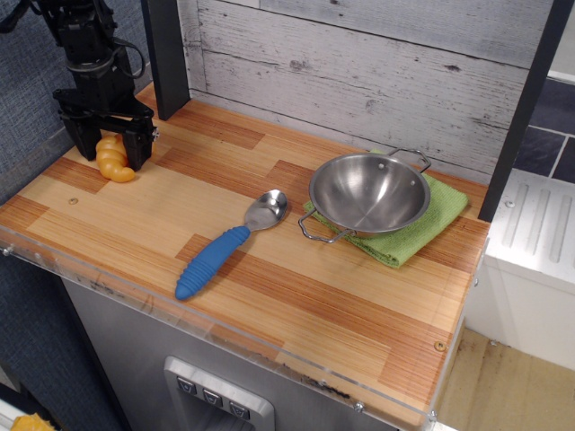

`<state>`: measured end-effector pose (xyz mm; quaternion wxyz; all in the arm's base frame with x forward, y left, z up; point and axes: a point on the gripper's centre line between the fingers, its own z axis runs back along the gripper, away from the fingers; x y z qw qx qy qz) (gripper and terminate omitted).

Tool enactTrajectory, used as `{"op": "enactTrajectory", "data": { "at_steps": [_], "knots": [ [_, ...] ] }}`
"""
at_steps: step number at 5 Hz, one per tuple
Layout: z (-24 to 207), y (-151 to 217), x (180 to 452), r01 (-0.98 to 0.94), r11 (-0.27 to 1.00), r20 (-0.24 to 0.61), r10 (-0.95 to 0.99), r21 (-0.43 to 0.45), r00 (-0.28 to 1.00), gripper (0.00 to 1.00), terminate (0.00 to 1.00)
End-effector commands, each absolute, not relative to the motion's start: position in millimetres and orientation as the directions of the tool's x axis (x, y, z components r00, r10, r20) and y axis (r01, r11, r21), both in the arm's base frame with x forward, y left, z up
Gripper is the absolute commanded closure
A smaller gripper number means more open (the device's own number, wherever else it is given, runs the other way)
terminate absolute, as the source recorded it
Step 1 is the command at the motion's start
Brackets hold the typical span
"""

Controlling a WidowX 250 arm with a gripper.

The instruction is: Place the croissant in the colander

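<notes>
wooden counter [296,278] seen from above and in front, with a pale plank wall behind it. at far left, near the back corner, black gripper [112,146] pointing straight down, its two fingers spread part way and straddling an orange-yellow toy croissant [115,159]. croissant lying on the wood between the fingers, its lower end poking out just below them. cannot tell whether the fingers press on the croissant or only stand beside it; no clear hold visible.

well apart, on the right side of the counter, shiny round metal colander [369,194] with two thin wire loop handles, sitting upright on a folded green cloth [420,230]. bowl of the colander with nothing visible inside.

between the two, closer to the colander, a spoon [227,246] with a ribbed blue handle and metal bowl, lying diagonally, metal end pointing up toward the colander and just beside its near handle, not touching.

dark upright post [165,56] just behind the gripper, against the wall.
</notes>
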<state>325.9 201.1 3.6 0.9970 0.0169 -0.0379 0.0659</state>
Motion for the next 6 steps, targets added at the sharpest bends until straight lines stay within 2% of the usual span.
{"op": "enactTrajectory", "data": {
  "at_steps": [1,2,3,4,5,6],
  "knots": [
    [8.4,196.1,324.4,-0.141,0.989,0.086,0.137,0.050,0.987,1.00,0.00],
    [37.0,191.6,324.0,-0.199,0.978,0.137,0.189,0.063,0.972,1.00,0.00],
    [81.7,169.7,328.6,-0.383,0.923,0.263,0.360,0.043,0.895,1.00,0.00],
    [113.9,133.9,342.8,-0.392,0.920,0.342,0.370,-0.003,0.864,1.00,0.00],
    [118.0,84.3,366.2,-0.306,0.951,0.343,0.301,-0.039,0.890,1.00,0.00],
    [105.8,32.7,383.3,-0.170,0.983,0.304,0.182,-0.067,0.935,1.00,0.00]
  ]
}}
